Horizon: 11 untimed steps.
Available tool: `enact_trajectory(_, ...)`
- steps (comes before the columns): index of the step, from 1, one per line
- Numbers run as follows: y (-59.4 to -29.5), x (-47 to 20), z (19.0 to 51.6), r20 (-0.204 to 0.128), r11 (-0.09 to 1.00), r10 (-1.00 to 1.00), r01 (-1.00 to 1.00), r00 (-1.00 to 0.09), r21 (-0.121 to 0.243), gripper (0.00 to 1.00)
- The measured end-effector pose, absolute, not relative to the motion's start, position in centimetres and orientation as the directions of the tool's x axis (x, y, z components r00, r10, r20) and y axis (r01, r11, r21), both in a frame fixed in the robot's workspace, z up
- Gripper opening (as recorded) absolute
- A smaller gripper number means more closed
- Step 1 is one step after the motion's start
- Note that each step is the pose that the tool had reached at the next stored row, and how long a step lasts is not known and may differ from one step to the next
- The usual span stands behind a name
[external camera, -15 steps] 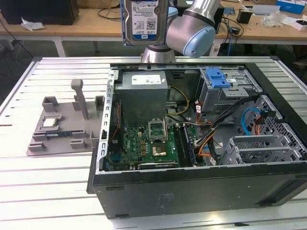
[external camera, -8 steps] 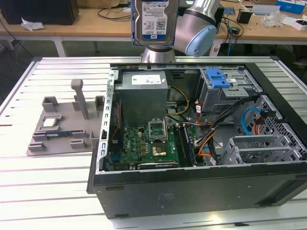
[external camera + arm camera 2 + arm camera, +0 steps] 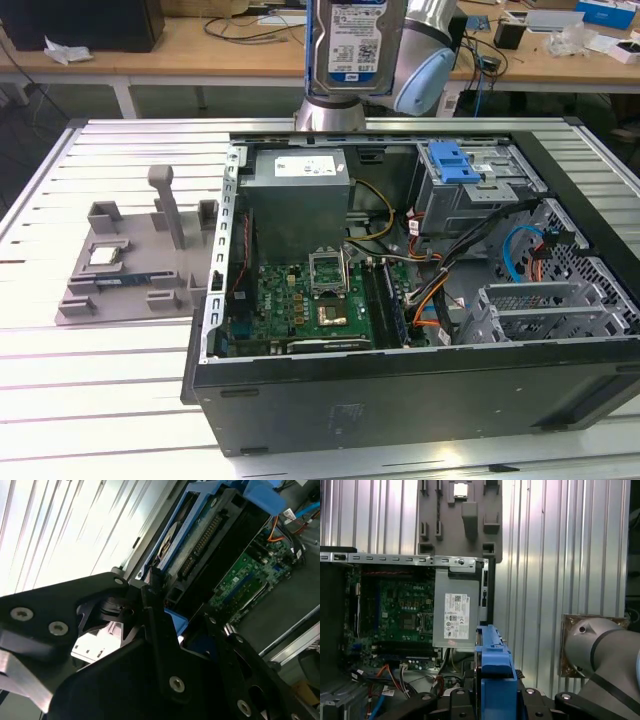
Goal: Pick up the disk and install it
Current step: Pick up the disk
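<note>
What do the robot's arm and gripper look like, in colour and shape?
The arm is a round silver-grey tube with light blue joint caps and a black band across it. The gripper is black, built of flat angular links fastened by silver screws.

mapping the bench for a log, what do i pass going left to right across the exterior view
grey plastic fixture tray → green motherboard → blue plastic drive bracket → silver perforated metal cage

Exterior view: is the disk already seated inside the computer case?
No, the disk is up in the air, upright, outside the computer case.
</note>
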<state>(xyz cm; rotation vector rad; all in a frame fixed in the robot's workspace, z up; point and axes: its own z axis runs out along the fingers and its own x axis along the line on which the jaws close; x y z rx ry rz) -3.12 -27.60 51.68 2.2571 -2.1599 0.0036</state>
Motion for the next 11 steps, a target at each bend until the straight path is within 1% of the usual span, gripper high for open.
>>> enact_trajectory(11,-27.6,1.2,51.7,0.016,-0.044,-0.999,-0.999,0.044,0.013,0.37)
